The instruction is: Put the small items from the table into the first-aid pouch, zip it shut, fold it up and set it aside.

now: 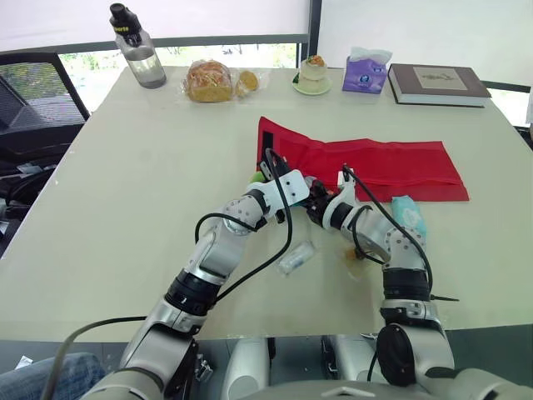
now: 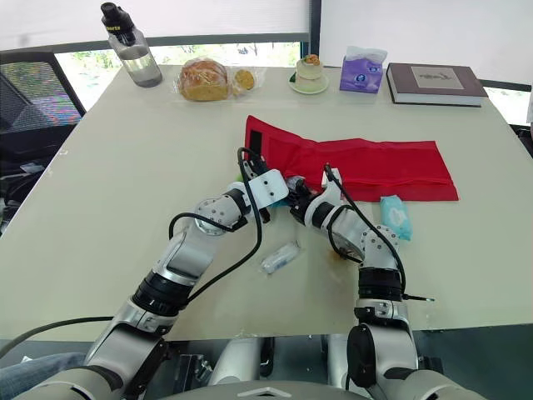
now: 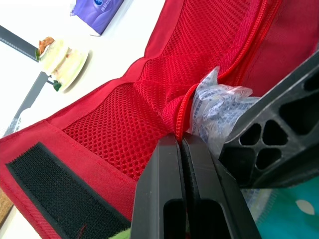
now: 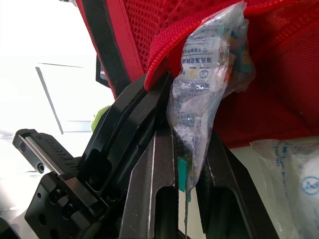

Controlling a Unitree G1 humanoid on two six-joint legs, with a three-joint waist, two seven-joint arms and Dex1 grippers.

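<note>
The red first-aid pouch lies unfolded on the table, its mesh pockets facing up. My left gripper is shut on the red zipper edge of a mesh pocket near the pouch's front left. My right gripper comes in from the right and is shut on a clear plastic packet, whose top sits at the pocket's mouth. The two grippers nearly touch. On the table in front lie a small clear packet, a teal wipe pack and a small yellowish item. A green item peeks out behind my left wrist.
Along the far edge stand a water bottle, bagged bread, a dessert on a plate, a purple tissue pack and a book. A black chair stands off the table's left side.
</note>
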